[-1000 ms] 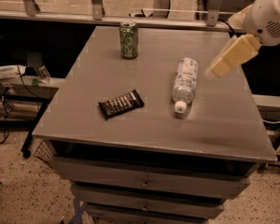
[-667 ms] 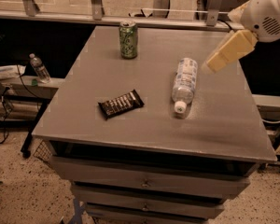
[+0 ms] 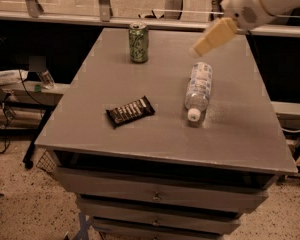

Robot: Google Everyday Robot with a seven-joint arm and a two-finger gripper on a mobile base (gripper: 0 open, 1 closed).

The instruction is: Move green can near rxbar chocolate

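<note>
The green can point(image 3: 138, 42) stands upright near the far left part of the grey table point(image 3: 115, 79). The rxbar chocolate point(image 3: 130, 110), a dark wrapper with white lettering, lies flat toward the front left. My gripper point(image 3: 213, 37) hangs above the table's far right, to the right of the can and well apart from it, above the cap-less end of the water bottle. It holds nothing.
A clear plastic water bottle point(image 3: 198, 90) lies on its side right of centre, white cap toward the front. Drawers point(image 3: 155, 196) sit below the tabletop. A shelf with clutter point(image 3: 20, 79) stands at the left, a rail point(image 3: 65, 16) runs behind.
My gripper and arm have moved left, toward the far middle of the table. The can, bar and bottle have not moved.
</note>
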